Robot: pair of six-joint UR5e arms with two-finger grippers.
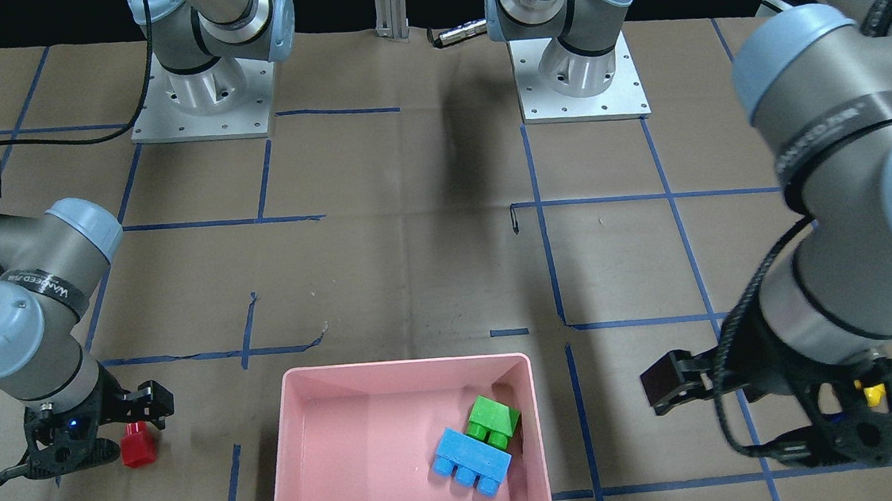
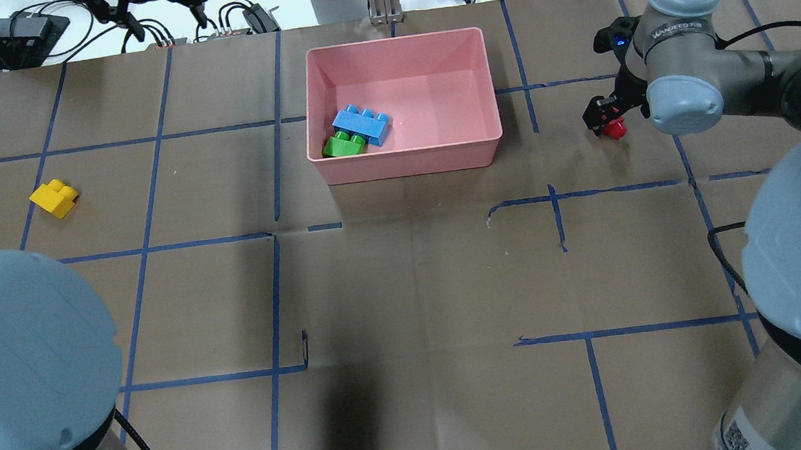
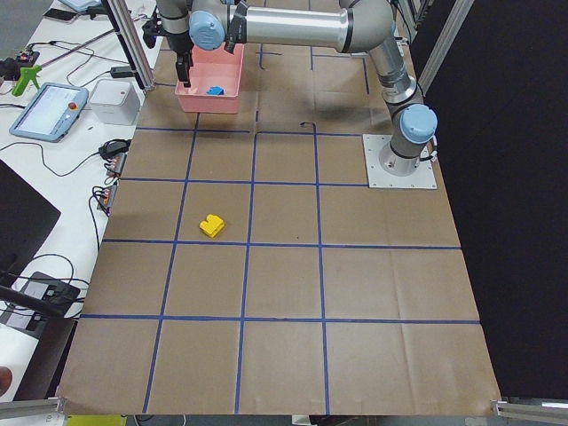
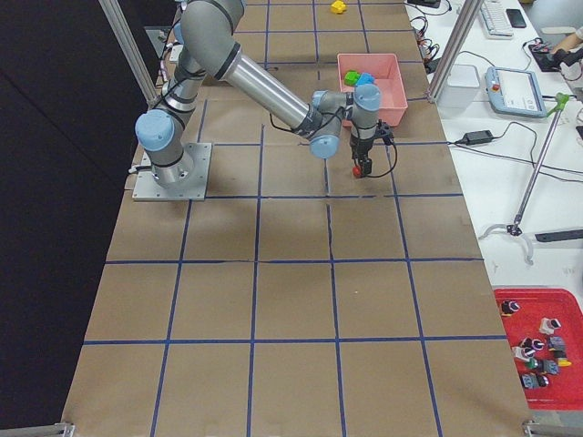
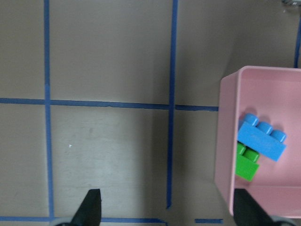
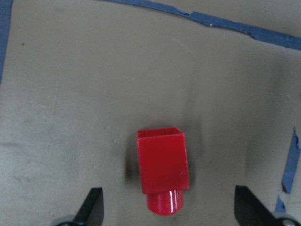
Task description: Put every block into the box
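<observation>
Right hand [image 6: 170, 212] is spread wide open with nothing in it, sitting low over the red block [image 6: 162, 162]. The block is between the fingers but neither one is touching it. It looks tipped on its side on the brown paper surface [image 2: 406, 290], stud pointing along the surface, off to the right of the box [image 2: 406, 170]. Left hand [image 5: 169, 209] is also wide open and empty, hanging over bare surface just beside the box's left wall. Inside the pink box the blue block [image 2: 361, 125] and the green block [image 2: 343, 145] are bunched up touching each other in the corner on my left. The yellow block [image 2: 54, 199] is out on the surface well apart from the box, way over on my left side.
</observation>
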